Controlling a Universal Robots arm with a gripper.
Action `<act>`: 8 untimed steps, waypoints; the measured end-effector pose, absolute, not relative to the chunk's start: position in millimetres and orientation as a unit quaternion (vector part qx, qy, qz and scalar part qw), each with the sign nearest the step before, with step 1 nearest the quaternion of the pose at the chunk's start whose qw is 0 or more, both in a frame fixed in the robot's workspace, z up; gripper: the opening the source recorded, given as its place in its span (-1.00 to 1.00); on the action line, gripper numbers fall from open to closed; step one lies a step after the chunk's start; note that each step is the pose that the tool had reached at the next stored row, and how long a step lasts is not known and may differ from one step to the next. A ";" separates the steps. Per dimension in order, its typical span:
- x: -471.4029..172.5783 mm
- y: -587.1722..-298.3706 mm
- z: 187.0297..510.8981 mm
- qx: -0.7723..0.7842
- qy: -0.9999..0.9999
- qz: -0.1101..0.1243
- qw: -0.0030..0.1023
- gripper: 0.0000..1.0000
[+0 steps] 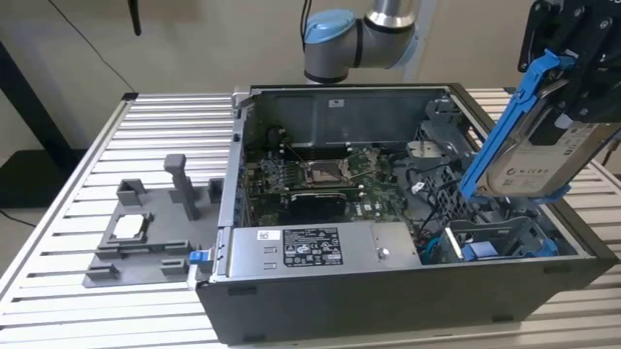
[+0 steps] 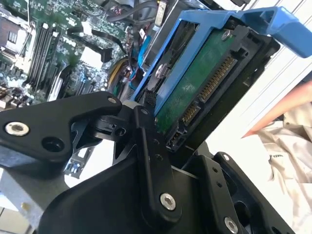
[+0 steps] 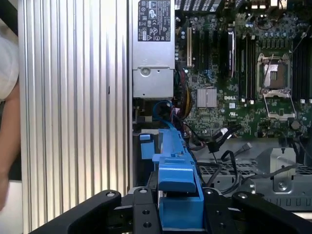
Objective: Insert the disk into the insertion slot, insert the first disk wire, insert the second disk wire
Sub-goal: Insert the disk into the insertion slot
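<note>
The disk (image 1: 543, 156), silver-grey with a white label in a bright blue carrier, hangs tilted above the open computer case's right end in the exterior view. My gripper (image 1: 571, 87) is shut on its upper part. The second wrist view shows the disk's green circuit-board side and connector (image 2: 204, 83) between my black fingers (image 2: 146, 161). In the first wrist view the blue carrier (image 3: 178, 165) points down toward the insertion slot (image 3: 145, 151), a grey metal cage with blue fittings (image 1: 495, 240) directly below the disk. Loose black cables (image 3: 219, 141) lie beside the cage.
Inside the case are the grey power-supply box (image 1: 310, 247) and the motherboard (image 1: 321, 174). A grey plastic fixture tray (image 1: 145, 233) stands on the slatted metal table (image 1: 97, 145) at the exterior view's left. A person's arm (image 3: 7, 122) is beside the table.
</note>
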State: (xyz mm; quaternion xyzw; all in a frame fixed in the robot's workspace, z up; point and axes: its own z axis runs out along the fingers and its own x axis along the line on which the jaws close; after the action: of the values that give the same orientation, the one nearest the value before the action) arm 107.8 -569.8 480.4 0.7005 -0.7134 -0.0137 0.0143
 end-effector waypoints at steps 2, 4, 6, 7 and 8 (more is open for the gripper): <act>109.0 -572.1 479.8 0.701 -0.713 -0.014 0.014 -0.35; 110.0 -574.9 479.2 0.701 -0.713 -0.014 0.015 -0.35; 110.7 -579.6 478.4 0.701 -0.713 -0.014 0.015 -0.35; 110.8 -582.0 478.0 0.701 -0.713 -0.014 0.015 -0.35; 111.0 -584.6 477.5 0.701 -0.713 -0.014 0.015 -0.35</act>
State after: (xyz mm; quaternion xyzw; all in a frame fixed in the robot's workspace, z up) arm 111.0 -584.6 477.5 0.7010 -0.7129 -0.0139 0.0147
